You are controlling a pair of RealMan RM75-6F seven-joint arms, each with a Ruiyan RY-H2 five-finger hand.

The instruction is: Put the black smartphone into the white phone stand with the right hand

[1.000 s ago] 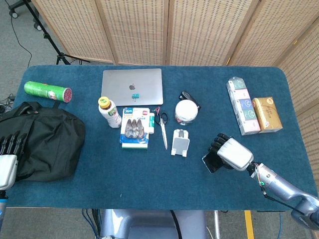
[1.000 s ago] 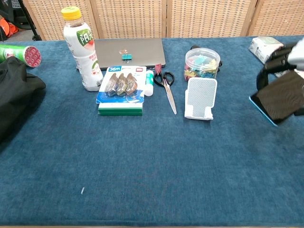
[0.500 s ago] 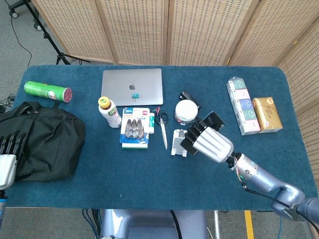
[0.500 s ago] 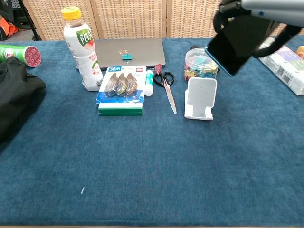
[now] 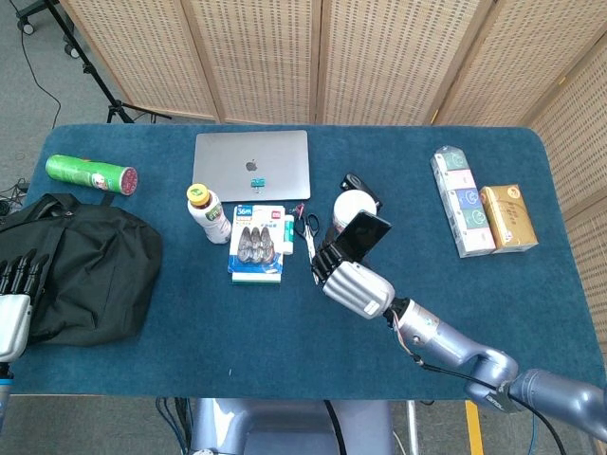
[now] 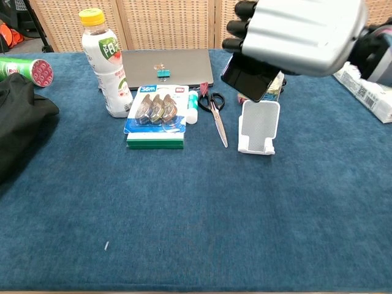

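Above the white phone stand (image 6: 258, 127) my right hand (image 6: 298, 33) now grasps the black smartphone (image 5: 359, 237), swung in from the table's right side within the last second, so only turning it upright and lowering remain (I judge). The scissors (image 6: 215, 112) just left and the clip jar (image 5: 351, 208) behind crowd it; the near side is open. My left hand (image 5: 13, 303) hangs by the black bag (image 5: 85, 267), grasping nothing.

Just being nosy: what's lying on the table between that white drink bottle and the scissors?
In the chest view, a blister pack of correction tapes lies between the bottle and the scissors, with a small white tube beside the scissors.
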